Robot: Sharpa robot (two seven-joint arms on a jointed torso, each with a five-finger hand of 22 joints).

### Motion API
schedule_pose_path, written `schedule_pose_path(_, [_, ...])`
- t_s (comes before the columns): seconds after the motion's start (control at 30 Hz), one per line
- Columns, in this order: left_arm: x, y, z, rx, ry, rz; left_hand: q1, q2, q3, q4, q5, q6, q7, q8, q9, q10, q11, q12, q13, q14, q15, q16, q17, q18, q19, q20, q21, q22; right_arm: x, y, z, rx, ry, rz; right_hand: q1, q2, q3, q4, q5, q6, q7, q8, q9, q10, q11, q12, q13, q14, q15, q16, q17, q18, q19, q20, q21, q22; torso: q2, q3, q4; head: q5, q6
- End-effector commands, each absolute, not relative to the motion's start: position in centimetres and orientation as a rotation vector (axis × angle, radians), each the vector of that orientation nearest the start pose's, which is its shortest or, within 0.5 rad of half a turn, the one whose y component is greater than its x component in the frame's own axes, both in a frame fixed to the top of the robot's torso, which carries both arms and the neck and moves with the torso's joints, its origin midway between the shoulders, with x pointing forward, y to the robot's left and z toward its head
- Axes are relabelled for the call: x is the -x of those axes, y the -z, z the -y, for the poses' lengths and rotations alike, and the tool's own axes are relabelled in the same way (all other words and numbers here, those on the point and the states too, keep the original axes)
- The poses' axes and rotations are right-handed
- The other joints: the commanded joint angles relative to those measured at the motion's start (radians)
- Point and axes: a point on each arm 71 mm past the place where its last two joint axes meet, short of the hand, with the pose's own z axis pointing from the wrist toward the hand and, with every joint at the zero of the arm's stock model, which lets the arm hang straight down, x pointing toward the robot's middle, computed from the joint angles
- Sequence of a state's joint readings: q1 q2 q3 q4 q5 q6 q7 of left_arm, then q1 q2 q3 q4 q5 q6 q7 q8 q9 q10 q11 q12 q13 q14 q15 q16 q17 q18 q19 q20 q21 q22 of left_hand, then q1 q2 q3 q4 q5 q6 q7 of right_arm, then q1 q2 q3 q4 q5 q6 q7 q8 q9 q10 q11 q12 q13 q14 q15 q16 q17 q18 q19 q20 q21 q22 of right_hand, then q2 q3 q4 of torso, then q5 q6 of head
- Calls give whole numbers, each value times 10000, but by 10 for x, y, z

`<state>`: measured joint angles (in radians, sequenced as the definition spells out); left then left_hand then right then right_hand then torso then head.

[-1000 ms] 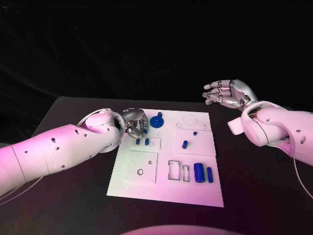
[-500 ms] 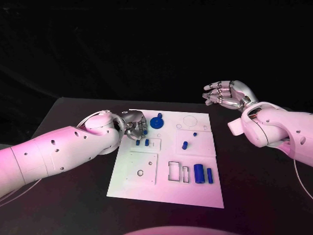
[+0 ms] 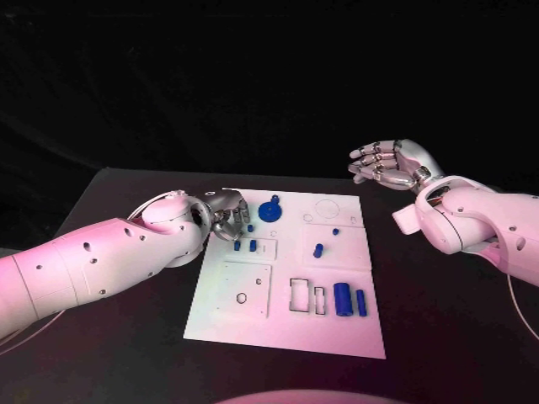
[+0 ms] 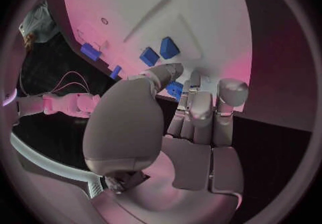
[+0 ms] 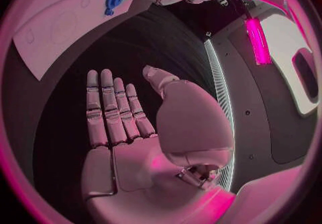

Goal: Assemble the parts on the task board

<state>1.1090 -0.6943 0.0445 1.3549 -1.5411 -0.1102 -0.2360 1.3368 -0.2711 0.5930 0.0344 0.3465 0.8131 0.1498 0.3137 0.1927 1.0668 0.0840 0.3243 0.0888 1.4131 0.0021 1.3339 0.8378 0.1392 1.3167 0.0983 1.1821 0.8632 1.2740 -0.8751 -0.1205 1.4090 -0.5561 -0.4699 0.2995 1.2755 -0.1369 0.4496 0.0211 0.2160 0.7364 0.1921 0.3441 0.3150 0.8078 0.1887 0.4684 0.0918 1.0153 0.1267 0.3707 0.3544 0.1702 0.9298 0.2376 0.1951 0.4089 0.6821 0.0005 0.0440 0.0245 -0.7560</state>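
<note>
Black table (image 3: 451,337) under a dark backdrop, the white task board (image 3: 282,324) lying at its middle between my two arms.
My left hand (image 3: 230,215) sits at the board's far left corner, fingers part open just beside a small blue part (image 4: 174,89). My right hand (image 3: 391,163) hovers beyond the board's far right corner, fingers spread and holding nothing. More blue parts (image 3: 349,299) rest on the board.

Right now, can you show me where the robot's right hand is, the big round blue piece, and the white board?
right hand (image 3: 391,163), head view, on the middle of the open palm.
big round blue piece (image 3: 269,209), head view, on its round top.
task board (image 3: 227,316), head view, on a bare near-left part.
</note>
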Motion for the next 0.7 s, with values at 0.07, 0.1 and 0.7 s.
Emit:
schedule_pose_path(0.07, [-509, 220, -185, -1254, 4901, -18294, 16, -44, -58, 3, 9, -22, 49, -44, -6, -123, 11, -73, 1, -58, -2, 0, 75, -48, -71, 9, -75, -18, -510, 173, 256, -3765, -10299, -15646, 322, 15, 352, -408, -169, 541, 349, 81, -91, 636, -365, -8, -207, 1601, -457, 655, 303, 135, 1191, -563, 928, 485, -25, 13, -5, 10, 47])
schedule_pose_path(0.1, [-510, 218, -189, -1045, 5049, -18218, 81, 10, -22, -5, 20, 118, 86, 3, 11, -119, 24, -109, -2, -80, 8, -34, -50, -39, -87, 13, -111, -75, -510, 175, 256, -3365, -10087, -15947, 377, 17, 461, -519, -167, 740, 258, 59, -143, 932, -469, -111, -285, 2166, -673, 893, 445, 129, 1561, -779, 1361, 763, -25, 12, -7, 9, 65])
schedule_pose_path(0.7, [-506, 184, -240, 7613, 12614, -15101, 330, 441, 212, -390, -46, 1002, 316, 170, 143, 118, 242, -53, 123, -2601, 204, -2232, -3969, 461, -2438, 98, -2196, -2883, -494, 199, 241, 2020, -5839, -17644, -234, -243, 1387, -968, -272, 2246, -342, -584, -563, 3649, -1093, -2253, -167, 4719, -1319, 7022, 5872, -410, 3480, -1419, 7772, 6268, -22, -21, -6, -629, 175])
